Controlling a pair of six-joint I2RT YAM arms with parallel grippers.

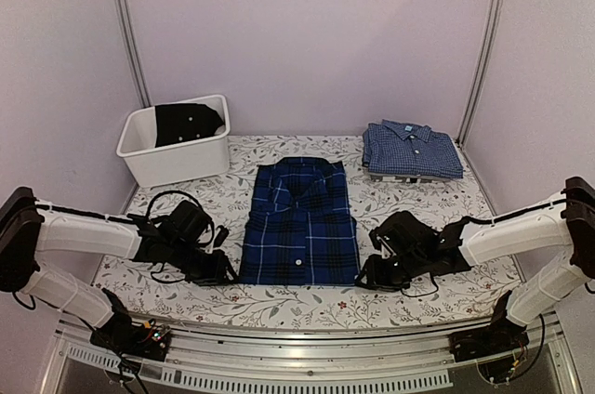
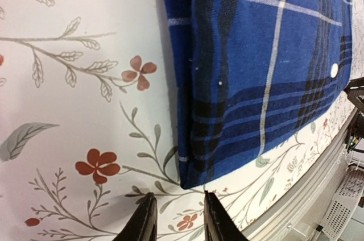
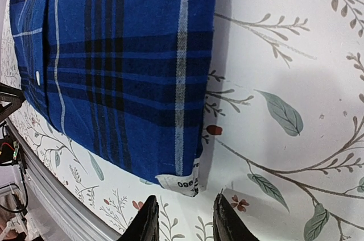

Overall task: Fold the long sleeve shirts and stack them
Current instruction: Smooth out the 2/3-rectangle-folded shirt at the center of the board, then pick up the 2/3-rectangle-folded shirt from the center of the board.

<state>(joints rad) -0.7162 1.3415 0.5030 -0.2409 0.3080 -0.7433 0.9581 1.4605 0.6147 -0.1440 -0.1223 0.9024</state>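
Two open-fingered, empty grippers, the left gripper (image 2: 177, 223) and right gripper (image 3: 186, 223), sit just short of the near corners of the folded navy-and-royal-blue plaid cloth shirt (image 1: 299, 222) between them, while the folded light-blue fine-checked shirt (image 1: 411, 150) lies well beyond the right gripper.

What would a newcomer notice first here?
The folded navy plaid shirt lies dead centre, with the left tool and right tool open at its near corners. A folded lighter blue checked shirt sits far right; a white bin holding a dark item sits far left.
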